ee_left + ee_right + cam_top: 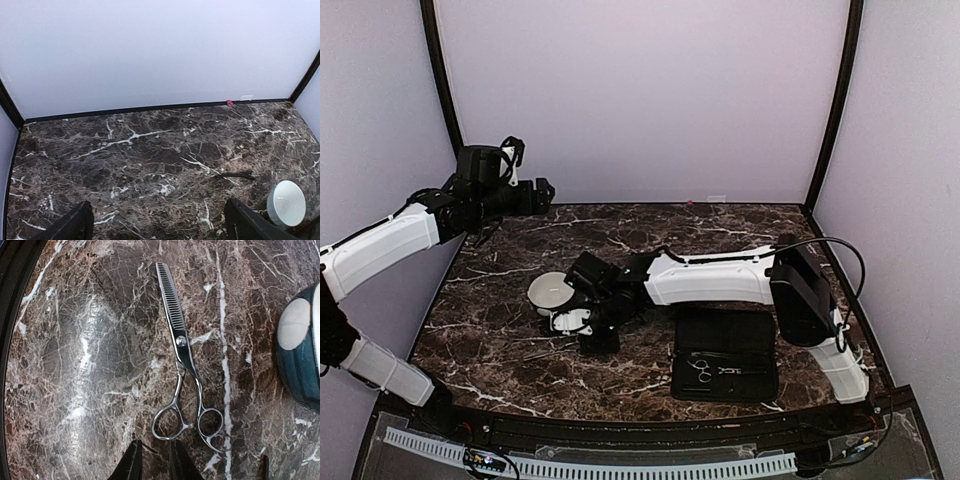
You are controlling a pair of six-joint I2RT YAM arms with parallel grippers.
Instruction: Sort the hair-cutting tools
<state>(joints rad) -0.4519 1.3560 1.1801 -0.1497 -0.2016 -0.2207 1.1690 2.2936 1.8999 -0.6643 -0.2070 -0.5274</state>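
A pair of silvery thinning scissors (181, 365) with ring handles lies flat on the marble table (500, 340), its toothed blade pointing away. My right gripper (156, 462) hovers just behind the rings. Its fingers stand a narrow gap apart with nothing between them. In the top view it (592, 335) is low over the table next to a white bowl (550, 290). More scissors (700, 368) lie in the open black case (725, 335). A thin dark stick-like piece (234, 175) lies on the table. My left gripper (160, 231) is wide open and empty, raised at the back left (538, 195).
A rounded dark-teal and white bowl-like object (300, 340) sits at the right edge of the right wrist view. The white bowl also shows in the left wrist view (286, 202). The right arm (710, 278) stretches across the table's middle. Walls enclose the back and sides.
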